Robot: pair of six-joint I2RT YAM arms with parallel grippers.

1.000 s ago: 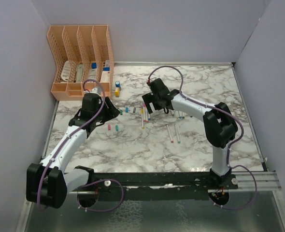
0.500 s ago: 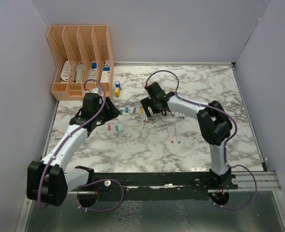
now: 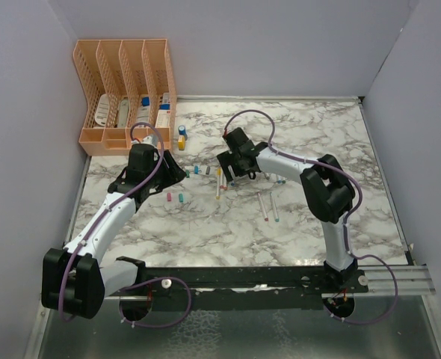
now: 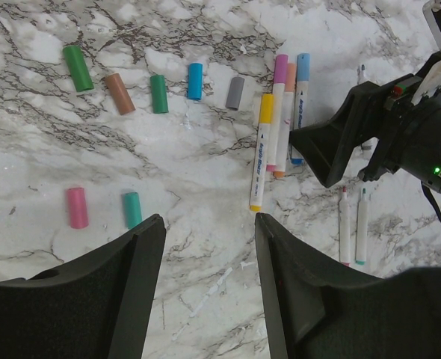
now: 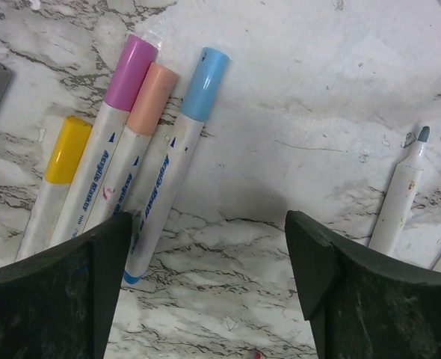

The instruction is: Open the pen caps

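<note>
Caps (image 4: 195, 81) lying loose number seven; capped pens (image 4: 279, 120), four.

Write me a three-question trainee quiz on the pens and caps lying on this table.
1. Multiple choice: how many capped pens lie side by side in the right wrist view? A) two B) four C) six
2. True or false: the right gripper is shut on a pen.
3. Fill in: in the left wrist view, the loose cap lying next to the pink cap is ____.
Key: 1 B. 2 False; its fingers stand apart, gripping nothing. 3 Teal; it is the teal cap.
</note>
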